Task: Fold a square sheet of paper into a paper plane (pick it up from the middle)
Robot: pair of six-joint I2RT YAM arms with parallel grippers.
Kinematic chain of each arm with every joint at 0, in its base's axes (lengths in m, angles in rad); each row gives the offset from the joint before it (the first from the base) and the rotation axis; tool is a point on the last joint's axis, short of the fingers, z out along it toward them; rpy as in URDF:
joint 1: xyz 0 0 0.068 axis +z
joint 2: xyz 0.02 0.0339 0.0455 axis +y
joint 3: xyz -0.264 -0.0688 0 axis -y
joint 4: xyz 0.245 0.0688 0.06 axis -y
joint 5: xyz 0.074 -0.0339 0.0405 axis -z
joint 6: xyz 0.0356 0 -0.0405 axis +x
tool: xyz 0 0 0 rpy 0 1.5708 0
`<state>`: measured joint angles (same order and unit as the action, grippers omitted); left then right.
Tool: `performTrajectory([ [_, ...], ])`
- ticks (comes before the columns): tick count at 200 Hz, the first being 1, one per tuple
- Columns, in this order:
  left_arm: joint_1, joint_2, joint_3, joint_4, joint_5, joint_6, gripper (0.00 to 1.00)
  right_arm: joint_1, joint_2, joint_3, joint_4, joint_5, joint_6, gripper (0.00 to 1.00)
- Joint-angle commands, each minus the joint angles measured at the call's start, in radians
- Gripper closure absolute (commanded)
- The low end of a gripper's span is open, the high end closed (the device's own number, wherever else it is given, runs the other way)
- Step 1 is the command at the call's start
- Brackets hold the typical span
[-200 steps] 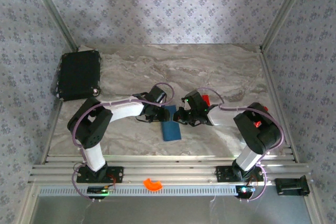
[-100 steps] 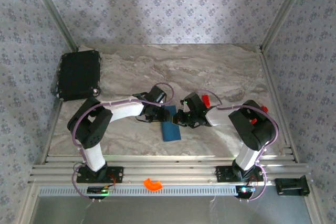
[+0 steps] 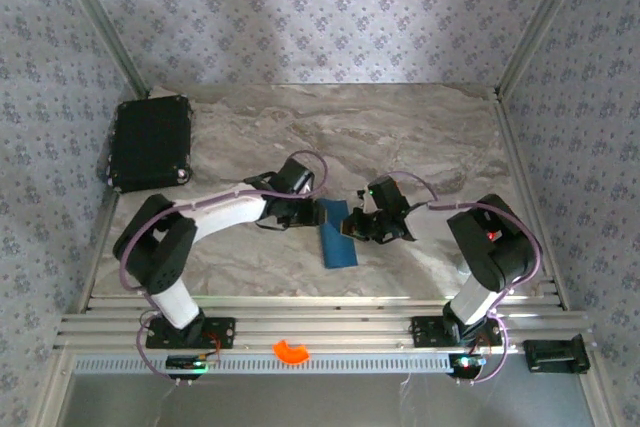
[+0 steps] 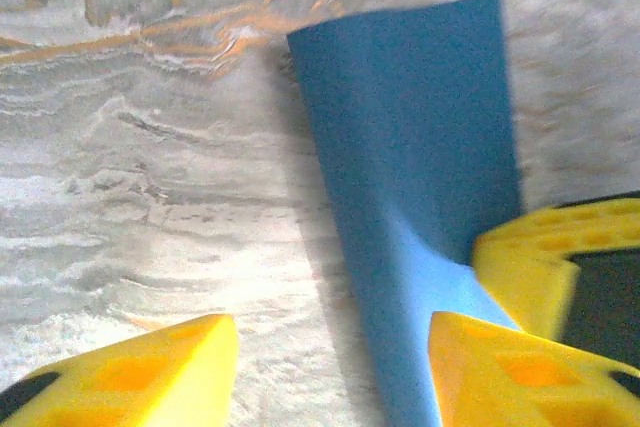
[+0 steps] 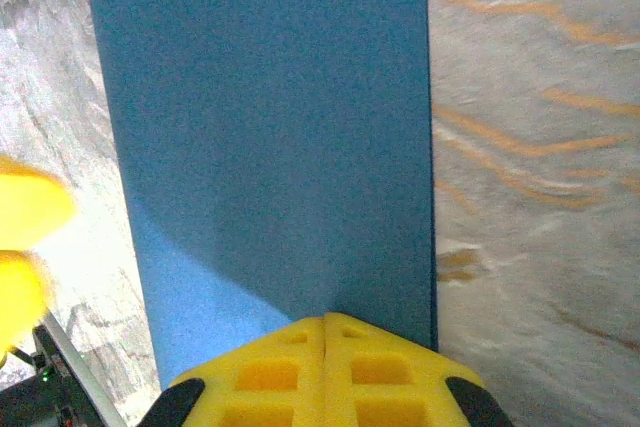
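Lying on the near rail at six o'clock from the paper, the orange curved piece (image 3: 292,351) plays no part. Further in, the folded square sheet of paper (image 3: 338,242) sits mid-table, one end lifted. The right gripper (image 5: 325,325) pinches its edge with jaws closed, probably to steady the fold. The left gripper (image 4: 330,337), at nine o'clock, stands half open above the paper's edge, unclamped. The black case (image 3: 150,142) rests far off at ten o'clock.

Centrally, square sheet of paper (image 3: 338,245), perhaps partly lifted; case (image 3: 150,142) back-left.
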<state>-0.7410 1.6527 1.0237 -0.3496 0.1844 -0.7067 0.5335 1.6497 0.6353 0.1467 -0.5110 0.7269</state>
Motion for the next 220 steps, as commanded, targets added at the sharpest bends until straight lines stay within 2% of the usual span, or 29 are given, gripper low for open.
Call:
performTrajectory([
  [1, 0.030, -0.075, -0.034, 0.075, 0.086, -0.042, 0.61, -0.035, 0.024, -0.043, -0.184, 0.064, -0.074, 1.00],
  [23, 0.079, -0.084, -0.094, 0.225, 0.246, -0.112, 0.90, -0.043, 0.027, -0.040, -0.185, 0.057, -0.081, 1.00],
  [35, 0.085, -0.080, -0.107, 0.289, 0.306, -0.134, 1.00, -0.043, 0.028, -0.040, -0.185, 0.063, -0.075, 1.00],
  [57, 0.084, -0.049, -0.117, 0.392, 0.398, -0.178, 1.00, -0.041, 0.028, -0.046, -0.177, 0.081, -0.055, 1.00],
  [81, 0.071, 0.007, -0.110, 0.447, 0.445, -0.209, 1.00, -0.041, 0.032, -0.052, -0.168, 0.086, -0.041, 1.00],
  [128, 0.038, 0.097, -0.086, 0.462, 0.454, -0.221, 1.00, -0.038, 0.028, -0.059, -0.168, 0.089, -0.040, 1.00],
  [220, 0.035, 0.183, -0.079, 0.441, 0.441, -0.186, 1.00, -0.038, 0.027, -0.063, -0.168, 0.092, -0.040, 1.00],
])
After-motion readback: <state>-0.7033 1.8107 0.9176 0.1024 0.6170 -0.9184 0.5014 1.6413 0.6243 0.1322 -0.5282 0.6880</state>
